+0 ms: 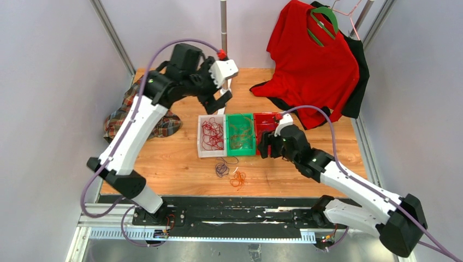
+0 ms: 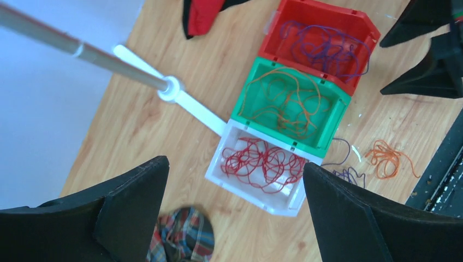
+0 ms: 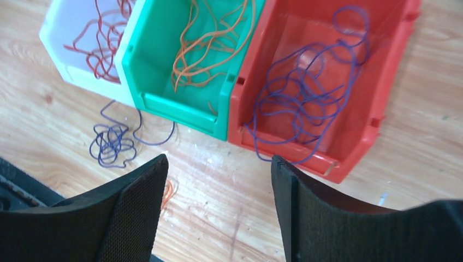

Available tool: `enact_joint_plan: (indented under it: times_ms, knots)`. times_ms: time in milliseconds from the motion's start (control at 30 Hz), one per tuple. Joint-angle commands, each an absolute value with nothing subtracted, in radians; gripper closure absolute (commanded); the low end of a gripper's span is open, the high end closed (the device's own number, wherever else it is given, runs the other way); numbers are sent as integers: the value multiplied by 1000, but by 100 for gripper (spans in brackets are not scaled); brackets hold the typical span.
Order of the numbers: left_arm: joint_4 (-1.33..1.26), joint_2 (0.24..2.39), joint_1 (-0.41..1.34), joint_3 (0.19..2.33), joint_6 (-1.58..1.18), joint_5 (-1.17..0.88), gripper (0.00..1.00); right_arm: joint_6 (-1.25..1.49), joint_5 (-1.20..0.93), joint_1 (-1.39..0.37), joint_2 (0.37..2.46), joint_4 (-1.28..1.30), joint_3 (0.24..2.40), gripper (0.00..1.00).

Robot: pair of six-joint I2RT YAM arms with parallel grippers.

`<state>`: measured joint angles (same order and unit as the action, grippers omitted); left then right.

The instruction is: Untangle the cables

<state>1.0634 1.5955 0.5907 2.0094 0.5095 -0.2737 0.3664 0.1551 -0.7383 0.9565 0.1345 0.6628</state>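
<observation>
**1. Near zone.** Two loose bundles of cables lie on the counter [image 1: 169,164], in front of the bins. The orange bundle [image 2: 389,158] is nearest my bases. The purple bundle [image 3: 112,144] sits just beyond it, slightly to the L. Touching or apart: cannot tell. One purple strand runs up to the front walls where the white and green bins meet.

**2. R claw.** My right claw [image 3: 218,161] is spread wide w/ both pads bare and nothing gripped. It hangs over the counter at the front of the red bin.

**3. Mid zone.** Three bins stand in a row, side walls touching. L to R:
- white bin [image 1: 200,143]: red cables [image 2: 262,164], a loose nest of loops.
- green bin [image 2: 333,123]: orange cables [image 2: 286,101].
- red bin [image 3: 382,82]: purple cables [image 3: 306,93], w/ one loop hanging over the front lip.

**4. L claw.** My left claw [image 2: 233,168] has its fingers as far apart as they go and holds nothing. It sits high, past the far edge of the white bin, camera looking down on all three bins.

**5. Far zone.**
- A plaid cloth [image 1: 117,123] is bunched at the L edge of the counter.
- A metal pole [image 2: 82,52] stands on a white foot [image 2: 191,109] behind the white bin.
- A red shirt [image 1: 308,65] hangs on a green hanger [image 1: 323,24] at far R, its hem draped on the counter.
- A black garment [image 1: 359,82] hangs behind the shirt.
</observation>
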Motion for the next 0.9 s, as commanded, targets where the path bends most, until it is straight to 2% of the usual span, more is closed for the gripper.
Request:
enact_joint_plan:
  times_ms: [0,233,433,733,767,867]
  knots:
    - [1177,1505,570,1997,473,-205,2,374,17,-754,1039,164,713,30]
    - [1183,1422,532,1832,431,-179,2,420,-74,-862,1167,93,714,30]
    - [1182,1407,521,1799,422,-167,2,454,-71,-978,1323,57,717,32]
    - [1183,1395,520,1790,423,-184,2,491,-17,-1021,1481,76,760,47]
    - [1183,1394,521,1788,424,-187,2,490,-13,-1022,1492,73,766,50]
    - [1183,1388,520,1780,429,-190,2,488,-1,-1023,1521,74,782,66]
